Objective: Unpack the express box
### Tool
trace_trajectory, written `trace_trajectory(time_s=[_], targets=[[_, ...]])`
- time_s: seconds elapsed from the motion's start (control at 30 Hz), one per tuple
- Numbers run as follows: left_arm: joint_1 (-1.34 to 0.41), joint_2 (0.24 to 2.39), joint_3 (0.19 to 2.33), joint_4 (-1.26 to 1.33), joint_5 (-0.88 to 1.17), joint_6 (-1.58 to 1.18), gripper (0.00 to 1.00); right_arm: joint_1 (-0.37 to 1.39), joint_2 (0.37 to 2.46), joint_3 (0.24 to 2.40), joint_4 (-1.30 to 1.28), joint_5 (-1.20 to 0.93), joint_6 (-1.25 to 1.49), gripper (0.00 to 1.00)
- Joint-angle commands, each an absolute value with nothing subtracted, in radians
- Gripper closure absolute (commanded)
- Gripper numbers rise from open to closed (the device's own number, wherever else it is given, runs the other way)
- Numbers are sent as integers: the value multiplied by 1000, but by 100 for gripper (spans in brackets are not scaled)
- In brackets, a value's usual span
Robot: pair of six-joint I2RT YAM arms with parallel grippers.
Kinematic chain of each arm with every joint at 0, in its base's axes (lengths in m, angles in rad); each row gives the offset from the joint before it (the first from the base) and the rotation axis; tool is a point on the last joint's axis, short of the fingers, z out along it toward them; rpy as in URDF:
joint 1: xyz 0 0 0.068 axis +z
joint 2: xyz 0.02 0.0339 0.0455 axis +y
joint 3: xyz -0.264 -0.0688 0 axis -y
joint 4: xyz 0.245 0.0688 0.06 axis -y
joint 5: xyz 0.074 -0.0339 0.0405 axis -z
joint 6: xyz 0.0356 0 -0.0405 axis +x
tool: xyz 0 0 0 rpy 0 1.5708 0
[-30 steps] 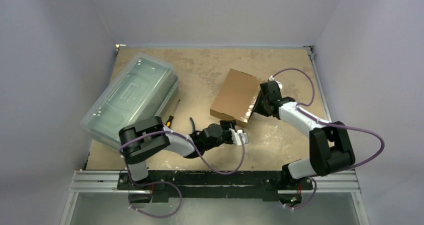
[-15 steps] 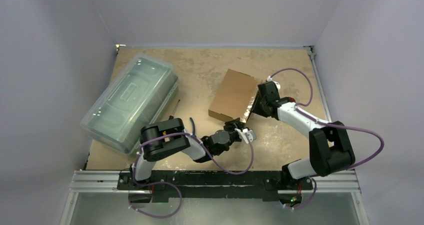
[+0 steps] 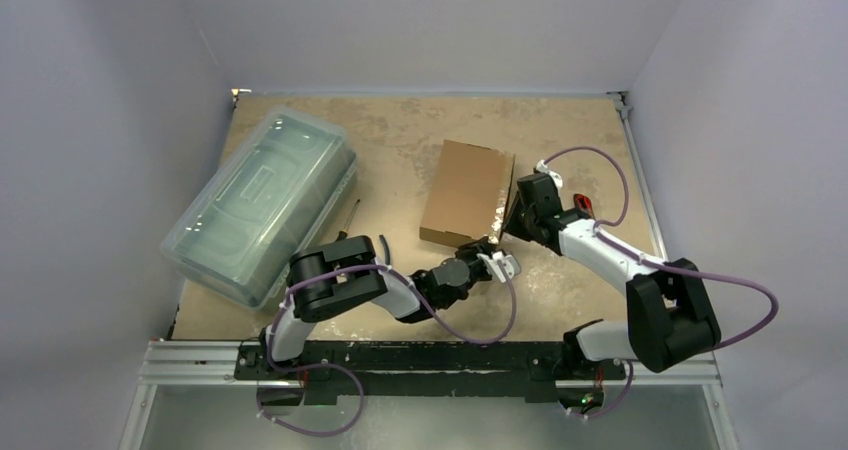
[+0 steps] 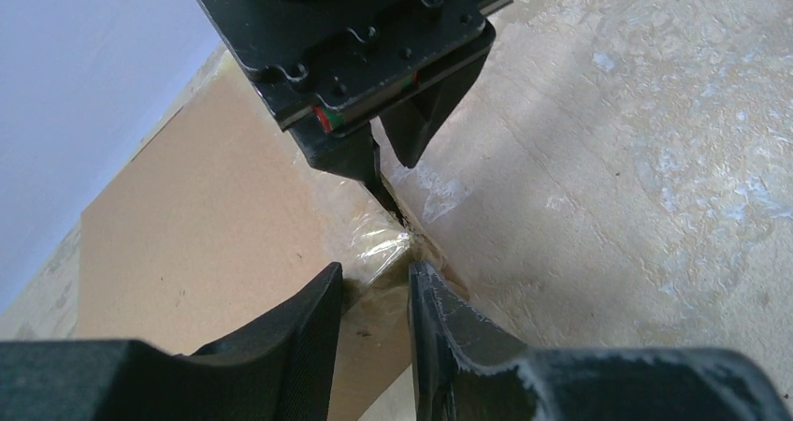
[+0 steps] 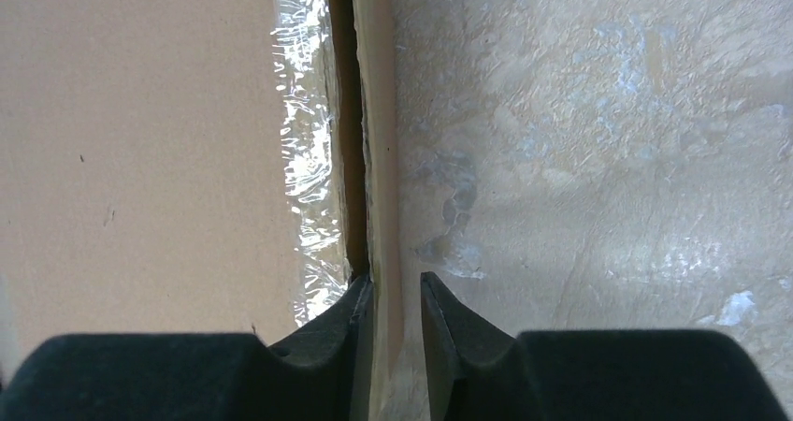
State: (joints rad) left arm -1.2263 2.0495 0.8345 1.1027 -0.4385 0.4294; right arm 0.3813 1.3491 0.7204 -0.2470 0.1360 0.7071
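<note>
While the express box (image 3: 468, 185) lies flat on the table (image 3: 400, 130), right of centre and well apart from the lidded plastic bin (image 3: 262, 202), both arms meet at its near right corner. The left gripper (image 4: 376, 285) straddles the taped corner, jaws nearly together. The right gripper (image 5: 388, 295) straddles the cardboard side wall just beside the clear tape (image 5: 304, 159), with its jaws equally narrow. Whether either gripper actually pinches the box cannot be told.

Overhead camera looks down; both close wrist cameras share the express box (image 3: 467, 192).
</note>
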Motion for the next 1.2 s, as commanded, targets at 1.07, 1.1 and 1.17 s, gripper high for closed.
trace_trajectory(time_s=[1.07,1.1,1.17], targets=[[-1077,1648,814,703,-81,24,45,127,1038,564,-228,10,648,40],[-1076,1644,829,684,-69,34,45,125,1042,603,-241,38,630,38],[-1079,1642,862,648,-58,59,44,112,1071,677,-262,68,603,36]])
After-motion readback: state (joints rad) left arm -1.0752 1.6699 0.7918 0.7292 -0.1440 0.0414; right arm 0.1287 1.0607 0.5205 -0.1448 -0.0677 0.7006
